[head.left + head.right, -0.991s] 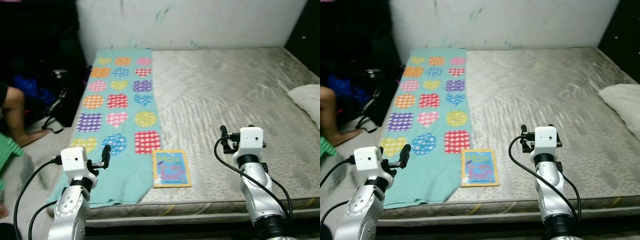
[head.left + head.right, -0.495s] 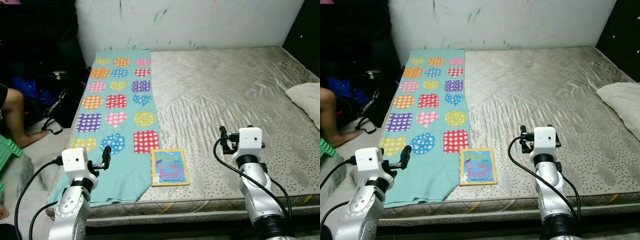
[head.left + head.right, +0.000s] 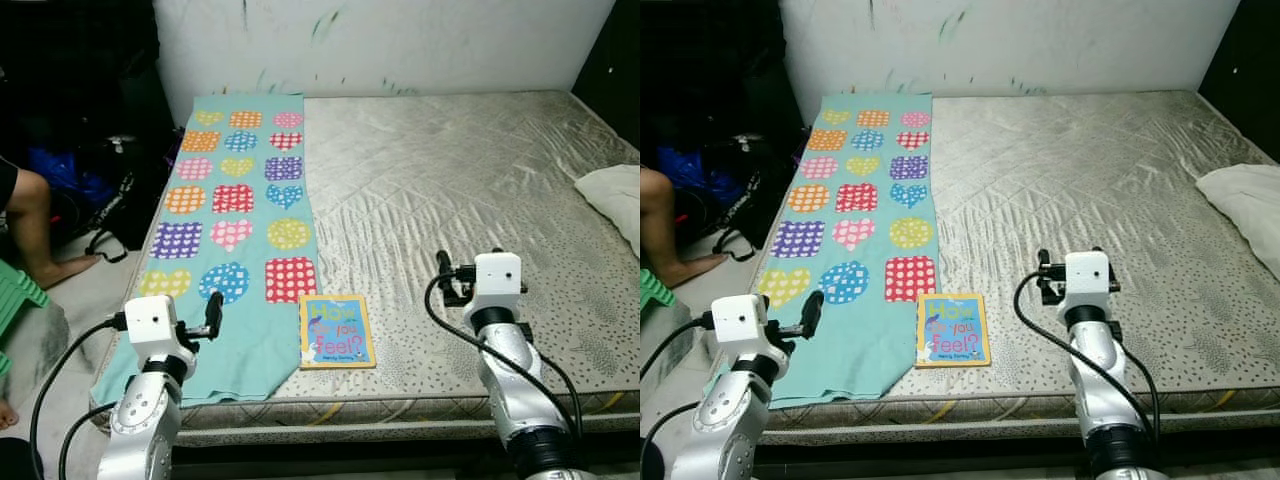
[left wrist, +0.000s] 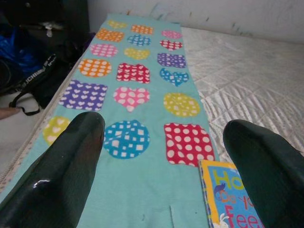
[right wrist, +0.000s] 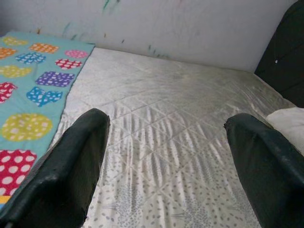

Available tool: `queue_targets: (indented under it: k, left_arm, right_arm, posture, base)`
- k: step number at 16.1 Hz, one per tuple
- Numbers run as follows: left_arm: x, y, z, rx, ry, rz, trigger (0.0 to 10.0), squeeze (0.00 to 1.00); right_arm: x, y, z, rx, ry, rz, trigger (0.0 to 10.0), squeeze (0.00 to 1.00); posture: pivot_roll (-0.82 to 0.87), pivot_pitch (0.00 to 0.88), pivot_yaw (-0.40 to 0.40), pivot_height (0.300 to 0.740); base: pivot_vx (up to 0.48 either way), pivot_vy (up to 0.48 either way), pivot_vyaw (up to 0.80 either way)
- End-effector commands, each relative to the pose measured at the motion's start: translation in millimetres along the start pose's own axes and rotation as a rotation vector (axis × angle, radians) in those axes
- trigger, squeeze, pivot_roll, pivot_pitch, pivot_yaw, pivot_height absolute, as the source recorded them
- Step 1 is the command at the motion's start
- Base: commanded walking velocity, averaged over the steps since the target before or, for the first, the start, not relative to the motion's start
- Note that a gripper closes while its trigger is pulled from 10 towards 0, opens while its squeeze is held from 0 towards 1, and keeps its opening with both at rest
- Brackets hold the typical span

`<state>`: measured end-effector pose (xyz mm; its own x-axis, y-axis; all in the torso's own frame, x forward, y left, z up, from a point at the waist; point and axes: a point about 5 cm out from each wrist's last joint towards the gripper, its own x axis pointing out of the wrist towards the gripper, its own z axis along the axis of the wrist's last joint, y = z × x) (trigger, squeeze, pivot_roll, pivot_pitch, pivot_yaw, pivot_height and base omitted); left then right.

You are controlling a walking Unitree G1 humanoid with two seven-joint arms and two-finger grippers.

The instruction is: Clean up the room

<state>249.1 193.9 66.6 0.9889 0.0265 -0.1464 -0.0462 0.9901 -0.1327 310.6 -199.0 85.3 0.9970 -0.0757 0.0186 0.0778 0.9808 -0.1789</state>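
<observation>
You are facing a bare mattress (image 3: 460, 190) that takes up most of what lies ahead, its quilted silver-grey top running back to a white wall (image 3: 400, 45) smudged with marks. Along the mattress's left side lies a long teal blanket (image 3: 235, 230) printed with coloured hearts, circles and squares, its near end hanging just over the mattress's front edge. At the mattress's right edge rests a white pillow (image 3: 612, 195), partly cut off. Off the mattress's left side, on the floor, you can see a black bag (image 3: 120, 205) with a strap, and beside it a person's bare leg (image 3: 35, 225) and the corner of a green stool (image 3: 18, 295). Near the mattress's front edge, touching the blanket's right border, a small picture book (image 3: 337, 331) lies flat, cover up. Your left gripper (image 3: 212, 312) hovers over the near end of the blanket, to the left of the book, with its two black fingers (image 4: 61, 166) spread wide apart and holding nothing. Your right gripper (image 3: 443, 275) hovers over the bare mattress to the right of the book, its fingers (image 5: 71, 166) likewise wide apart and empty.
</observation>
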Motion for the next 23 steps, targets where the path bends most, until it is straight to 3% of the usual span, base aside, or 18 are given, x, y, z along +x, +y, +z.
queue_targets:
  k: [1,7,10,15,19,23]
  left_arm:
    - [0.9,-0.9,0,0.01,0.0,-0.006,10.0,0.0]
    - [0.9,-0.7,-1,0.008,0.003,-0.006,10.0,0.0]
    - [0.9,-0.6,-1,0.008,0.004,-0.006,10.0,0.0]
    - [1.0,0.6,0,0.01,-0.002,-0.002,10.0,0.0]
    - [1.6,-0.4,-1,0.011,0.007,-0.006,10.0,0.0]
    - [2.0,0.6,-4,0.009,0.021,0.002,10.0,0.0]
  right_arm:
    - [2.4,-0.1,2,-0.002,-0.006,0.003,10.0,0.0]
    - [1.2,-1.5,0,0.011,0.007,-0.003,10.0,0.0]
    - [0.8,-1.3,1,-0.027,-0.003,-0.004,10.0,0.0]
    - [1.3,1.4,2,0.015,-0.005,-0.011,10.0,0.0]
    - [-0.7,4.8,-8,-0.053,0.05,0.004,10.0,0.0]
    - [-3.0,4.5,-13,-0.056,0.073,0.01,10.0,0.0]
  posture:
    - [-0.09,0.0,0.037,0.74]
    - [-0.09,0.0,0.038,0.74]
    - [-0.09,0.0,0.038,0.74]
    - [-0.09,0.0,0.041,0.74]
    - [-0.09,0.0,0.037,0.74]
    - [-0.09,0.0,0.037,0.74]
  base:
    - [0.0,0.0,0.0]
    - [0.0,0.0,0.0]
    - [0.0,0.0,0.0]
    - [0.0,0.0,0.0]
    - [0.0,0.0,0.0]
    - [0.0,0.0,0.0]
